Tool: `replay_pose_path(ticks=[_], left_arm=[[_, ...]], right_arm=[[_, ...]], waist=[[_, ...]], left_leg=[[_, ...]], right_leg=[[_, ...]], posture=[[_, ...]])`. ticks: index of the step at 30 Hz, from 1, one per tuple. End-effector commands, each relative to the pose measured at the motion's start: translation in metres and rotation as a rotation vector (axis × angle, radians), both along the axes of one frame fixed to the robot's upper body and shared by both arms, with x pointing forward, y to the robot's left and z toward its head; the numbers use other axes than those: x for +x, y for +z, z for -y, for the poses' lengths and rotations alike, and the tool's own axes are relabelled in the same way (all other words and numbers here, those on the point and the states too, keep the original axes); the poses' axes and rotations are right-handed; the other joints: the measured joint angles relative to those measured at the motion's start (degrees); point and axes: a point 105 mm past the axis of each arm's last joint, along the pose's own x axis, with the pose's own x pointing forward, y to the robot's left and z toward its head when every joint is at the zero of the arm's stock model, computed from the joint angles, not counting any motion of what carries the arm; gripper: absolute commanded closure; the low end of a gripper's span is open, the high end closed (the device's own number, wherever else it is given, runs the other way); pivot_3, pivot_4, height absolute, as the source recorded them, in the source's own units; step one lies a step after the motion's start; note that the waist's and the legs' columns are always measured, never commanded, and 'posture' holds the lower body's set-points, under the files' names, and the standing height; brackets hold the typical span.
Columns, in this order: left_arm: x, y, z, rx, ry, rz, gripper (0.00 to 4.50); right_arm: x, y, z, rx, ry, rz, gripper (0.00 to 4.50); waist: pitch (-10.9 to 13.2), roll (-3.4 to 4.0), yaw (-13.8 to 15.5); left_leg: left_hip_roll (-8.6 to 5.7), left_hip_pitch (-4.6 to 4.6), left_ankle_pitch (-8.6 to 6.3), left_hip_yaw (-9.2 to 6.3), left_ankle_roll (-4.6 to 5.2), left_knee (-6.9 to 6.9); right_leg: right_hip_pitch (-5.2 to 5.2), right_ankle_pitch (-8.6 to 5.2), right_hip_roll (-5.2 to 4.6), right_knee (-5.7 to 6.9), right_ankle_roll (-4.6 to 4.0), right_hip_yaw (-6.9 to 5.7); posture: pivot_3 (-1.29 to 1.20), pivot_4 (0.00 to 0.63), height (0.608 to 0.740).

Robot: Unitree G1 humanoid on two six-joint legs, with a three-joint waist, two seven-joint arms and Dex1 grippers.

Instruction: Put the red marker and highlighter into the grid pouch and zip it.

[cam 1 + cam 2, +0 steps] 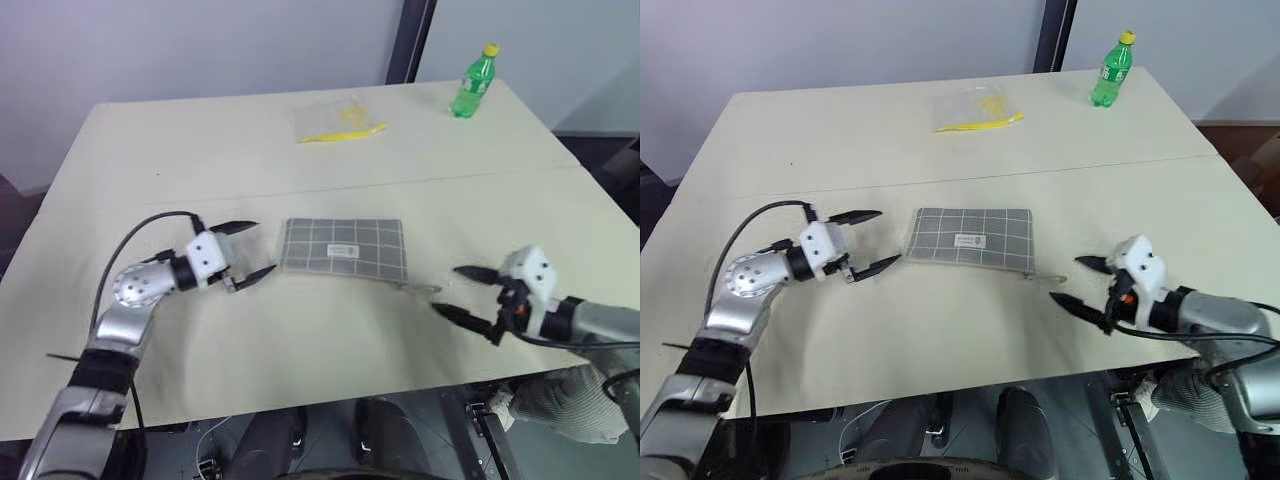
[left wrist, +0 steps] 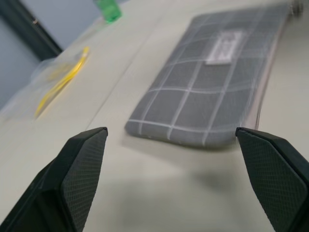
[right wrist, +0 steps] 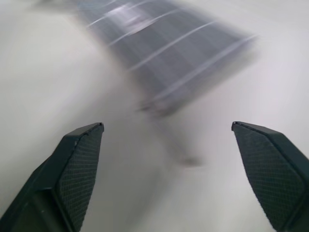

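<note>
Grid pouch point(image 1: 343, 248) lying flat at mid-table point(image 1: 300, 340), zipper edge nearest, contents not visible; left gripper point(image 1: 247, 250) just left and right gripper point(image 1: 463, 291) near right, both spread wide and empty, bare tabletop all around.

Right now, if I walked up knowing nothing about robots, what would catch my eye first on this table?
Probably the grey grid pouch lying flat in the middle of the pale table, with an open black claw on either side: the left claw close to its one end, the right claw a little off its other. At the far edge stand a green bottle and a clear plastic bag holding something yellow.
</note>
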Motion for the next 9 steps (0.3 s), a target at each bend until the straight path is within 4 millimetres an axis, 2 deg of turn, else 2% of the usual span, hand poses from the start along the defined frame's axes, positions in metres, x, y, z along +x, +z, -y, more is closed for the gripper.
replay_pose_path(ticks=[1, 5, 9], left_arm=[[-0.008, 0.024, -0.021, -0.075, 0.063, 0.002, 0.00], [-0.017, 0.023, -0.046, -0.095, 0.126, -0.043, 0.00], [-0.014, 0.013, -0.060, -0.060, 0.198, -0.061, 0.00]], right_arm=[[-0.004, 0.008, 0.015, -0.064, 0.004, 0.071, 0.03], [-0.003, 0.002, 0.046, -0.150, -0.044, 0.077, 0.03], [0.006, 0.006, 0.045, -0.156, -0.032, 0.094, 0.03]], waist=[[0.0, 0.00, 0.3], [0.0, 0.01, 0.2], [0.0, 0.01, 0.1]], left_leg=[[0.02, 0.00, 0.00, 0.00, 0.00, -0.01], [-0.01, -0.01, -0.01, 0.01, 0.00, -0.01], [0.02, 0.00, -0.04, 0.08, -0.04, -0.01]], right_leg=[[0.00, -0.01, 0.01, 0.00, -0.01, 0.00], [0.02, -0.01, 0.00, -0.10, -0.01, -0.01], [0.04, -0.01, 0.00, -0.18, -0.02, 0.03]], posture=[[0.00, 0.150, 0.740], [0.00, 0.150, 0.740], [0.00, 0.150, 0.740]])
